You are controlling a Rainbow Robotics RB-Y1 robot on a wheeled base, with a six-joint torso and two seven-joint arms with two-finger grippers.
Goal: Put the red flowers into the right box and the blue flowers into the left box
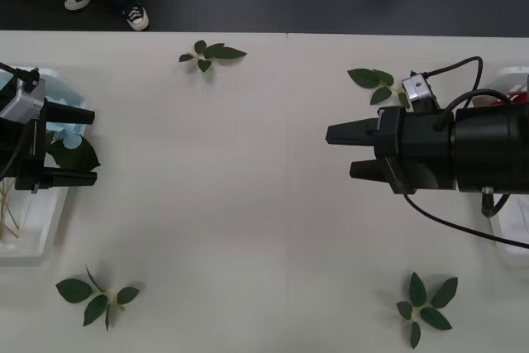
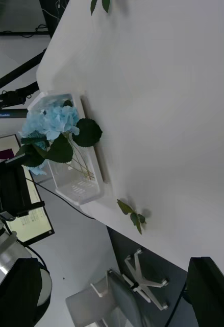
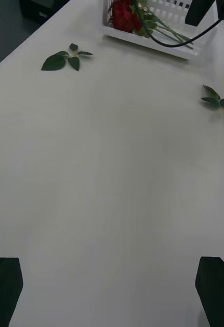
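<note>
We saw the white table [image 1: 248, 204] running the whole width of the front view, its middle bare; on it the left box [image 1: 50, 229] lay at the left edge and the right box [image 1: 514, 225] at the right edge, well apart. The right arm [image 1: 488, 150] reached in above the right box, and its gripper [image 1: 351, 152] hung over the table just inward of that box, black fingers parted and holding nothing; the left gripper [image 1: 70, 146] hung over the left box, fingers likewise spread and empty, as its wrist view showed with the two tips at the corners [image 3: 4, 286]. The blue flowers [image 2: 53, 122] lay bunched in the left box [image 2: 81, 191], pale heads at one end, dark leaves draped over the rim, thin stems running toward the slotted end; the red flowers [image 3: 124, 15] lay in the right box [image 3: 142, 41], blooms together, green stems slanting across it; we could not count either bunch. Four loose leaf sprigs rested on the table outside the boxes: one at the far centre [image 1: 211, 54], one far right [image 1: 376, 82] beside the right gripper's wrist, one near left [image 1: 97, 297], one near right [image 1: 426, 305].
</note>
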